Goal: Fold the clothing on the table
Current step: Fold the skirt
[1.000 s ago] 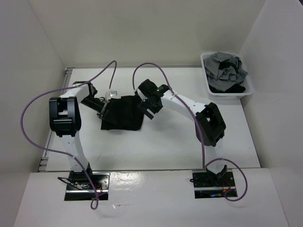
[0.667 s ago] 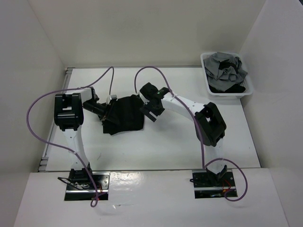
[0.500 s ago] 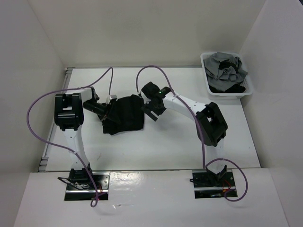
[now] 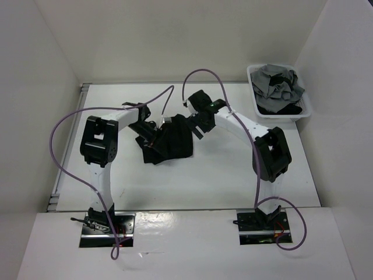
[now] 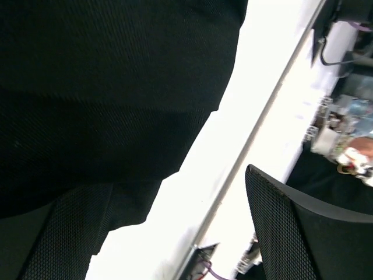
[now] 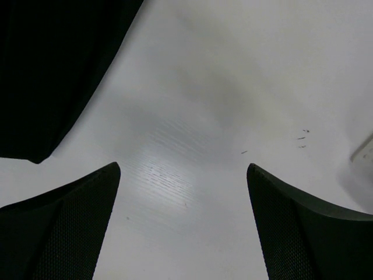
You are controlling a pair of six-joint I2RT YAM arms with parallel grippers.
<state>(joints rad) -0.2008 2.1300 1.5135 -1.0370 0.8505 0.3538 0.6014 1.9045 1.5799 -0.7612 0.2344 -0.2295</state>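
Fingers (image 6: 64, 227) apart on left gripper (image 4: 152, 134) & right gripper (image 4: 197, 123), empty, flanking bunched black garment (image 4: 173, 141) on table (image 4: 233, 175). Mid-fold, prob.; next needs grip on near-left edge.

Clothing (image 4: 173, 142) shifted right across table (image 4: 175, 181), toward centre. Outline still about as wide and no more bunched; formerly near-square patch. Left gripper (image 4: 150, 133) travelled right with it, now at clothing's left edge, one finger over fabric in wrist view. Left arm elbow (image 4: 98, 146) swung right, away from table's left edge. Right gripper (image 4: 200, 121) withdrew right and toward far side, now by clothing's upper right corner, jaws over bare table.
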